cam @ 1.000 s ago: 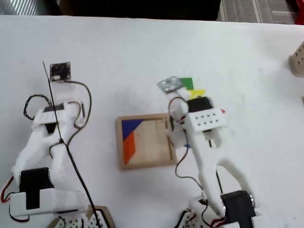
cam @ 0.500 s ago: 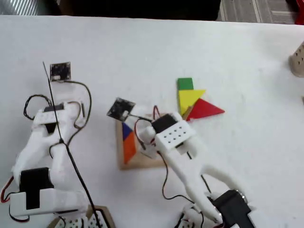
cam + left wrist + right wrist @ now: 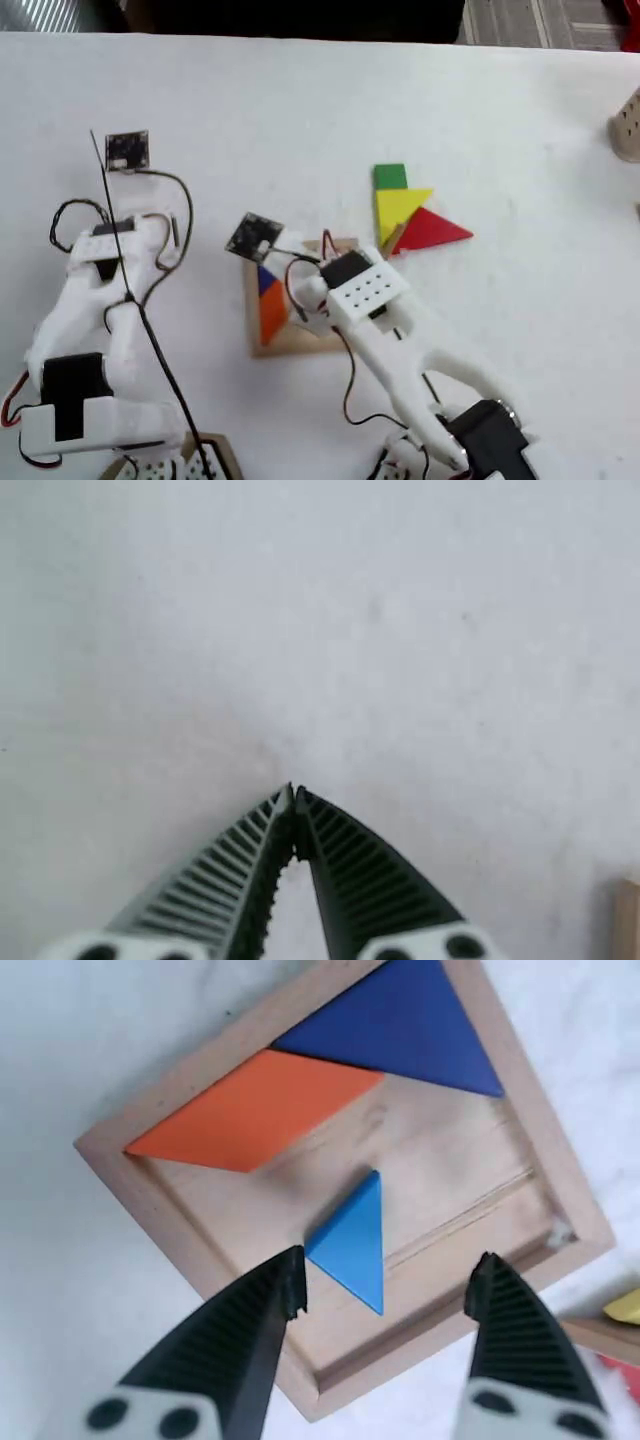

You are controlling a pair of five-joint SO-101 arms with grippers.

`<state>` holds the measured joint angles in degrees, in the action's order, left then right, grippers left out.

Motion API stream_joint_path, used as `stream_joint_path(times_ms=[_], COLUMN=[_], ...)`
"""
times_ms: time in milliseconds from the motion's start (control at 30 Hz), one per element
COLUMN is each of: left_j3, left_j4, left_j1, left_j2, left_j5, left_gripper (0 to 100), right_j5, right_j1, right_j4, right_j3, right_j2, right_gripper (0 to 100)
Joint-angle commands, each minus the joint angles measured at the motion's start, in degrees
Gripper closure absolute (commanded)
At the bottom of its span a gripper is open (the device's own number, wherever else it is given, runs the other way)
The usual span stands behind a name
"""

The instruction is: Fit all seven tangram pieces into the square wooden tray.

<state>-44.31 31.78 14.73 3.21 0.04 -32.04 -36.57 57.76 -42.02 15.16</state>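
The square wooden tray (image 3: 120,1165) holds a dark blue triangle (image 3: 400,1025) and an orange parallelogram (image 3: 255,1110) along one side. A small light blue triangle (image 3: 355,1240) lies flat on the tray floor. My right gripper (image 3: 390,1263) hovers open just over it, one finger on each side, touching nothing. From above, the right arm (image 3: 365,290) covers most of the tray (image 3: 258,345). A green square (image 3: 390,176), yellow triangle (image 3: 400,208) and red triangle (image 3: 430,230) lie on the table to its right. My left gripper (image 3: 293,795) is shut and empty over bare table.
The left arm (image 3: 100,300) stands folded at the table's left, with a thin black cable (image 3: 140,300) slanting across it. A perforated wooden block (image 3: 627,125) stands at the right edge. Another wooden item (image 3: 215,455) sits at the front edge.
The right arm swung left, from above the loose pieces to over the tray, uncovering the green, yellow and red pieces. The left arm kept still.
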Motion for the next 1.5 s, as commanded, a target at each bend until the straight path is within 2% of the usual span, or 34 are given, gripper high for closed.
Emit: stream_joint_path(times_ms=[0, 133, 400, 567, 633, 733, 800, 867, 967, 1100, 1200, 1333, 1467], left_j3=[2.99, 2.99, 2.81, 2.73, 2.2, -1.23, -4.92, -8.88, -13.89, -12.4, -4.66, 7.65, 10.37], left_j4=[0.26, 0.26, 0.62, 2.81, 4.22, 4.66, 4.75, 4.75, 5.01, 13.19, 20.22, 28.84, 30.68], left_j1=[0.48, 0.31, 0.13, -2.68, -3.47, -5.49, -7.43, -10.95, -18.33, -28.7, -34.07, -42.33, -52.09], left_j2=[0.22, 0.22, 0.22, 0.57, 2.24, 7.08, 12.26, 18.86, 28.79, 35.38, 32.04, 21.14, 10.86], left_j5=[0.62, 0.62, 0.62, 0.53, 0.44, -4.84, -10.02, -12.92, -13.1, -12.22, -9.05, -6.59, -6.59], left_gripper=[98, 98, 98, 98, 98, 98, 98, 98, 98, 98, 98, 98, 98], right_j5=[0.09, 5.19, 7.38, 7.74, 10.99, 13.98, 15.3, 16.35, 16.26, 15.03, 11.78, 11.43, 11.43], right_j1=[4.7, 11.91, 23.25, 29.41, 32.57, 37.32, 41.63, 46.02, 51.82, 58.59, 61.32, 61.93, 61.93], right_j4=[8.4, 16.31, 15.69, 15.78, 15.78, 15.52, 14.02, 12.79, 11.56, 7.6, 7.34, 6.64, 4.26], right_j3=[6.77, 9.93, 1.58, 0.44, 0.44, 0.44, 0.35, 0.35, -0.35, -4.4, -5.54, -6.42, -7.56], right_j2=[0.92, 0.92, 0.92, 0.92, 0.92, 0.92, 0.92, 0.84, 0.31, 0.84, 0.48, 0.4, 0.4], right_gripper=[75.1, 75.2, 75.2, 86.7, 91.3, 98.3, 97.5, 98.3, 98.1, 98.1, 98.1, 98.1, 98.1])
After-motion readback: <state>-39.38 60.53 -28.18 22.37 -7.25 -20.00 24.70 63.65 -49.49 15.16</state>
